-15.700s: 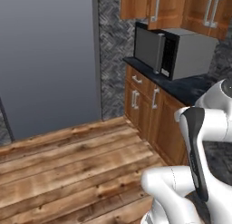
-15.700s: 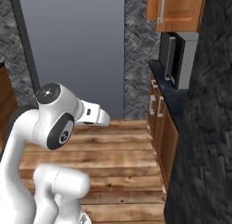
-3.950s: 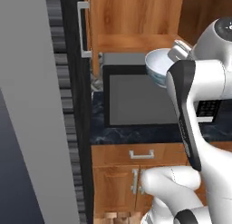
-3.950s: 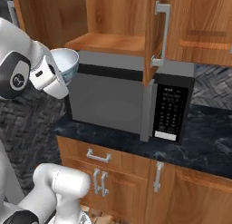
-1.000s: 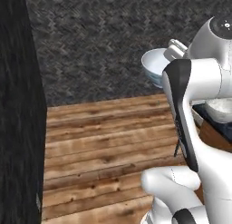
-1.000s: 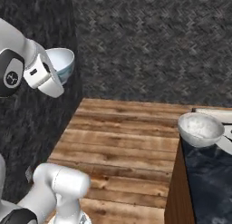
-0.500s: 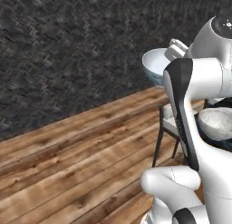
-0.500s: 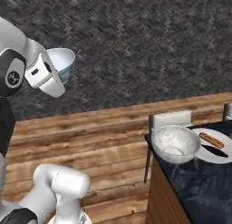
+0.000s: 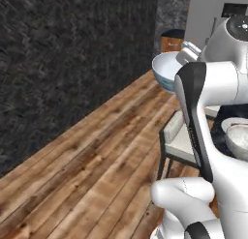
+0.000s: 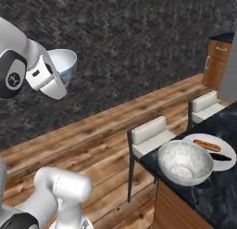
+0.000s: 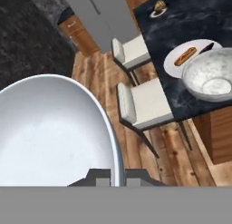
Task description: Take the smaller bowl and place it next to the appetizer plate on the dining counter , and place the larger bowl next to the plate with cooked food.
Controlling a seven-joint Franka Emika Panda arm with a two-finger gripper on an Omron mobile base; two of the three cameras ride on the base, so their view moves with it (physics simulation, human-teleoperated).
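Now, grip: my gripper (image 11: 111,175) pinches the rim of the smaller bowl (image 11: 50,132), held high over wooden floor (image 9: 82,175).
Nearest seats: two white chairs (image 11: 145,105) line the dining counter (image 11: 181,32) edge.
On counter: the larger bowl (image 11: 209,80) touches the plate with cooked food (image 11: 181,57); bare dark top lies between these and the appetizer plate (image 11: 158,9) at the far end.
Change: half a second ago the counter sat farther right; the base has turned.
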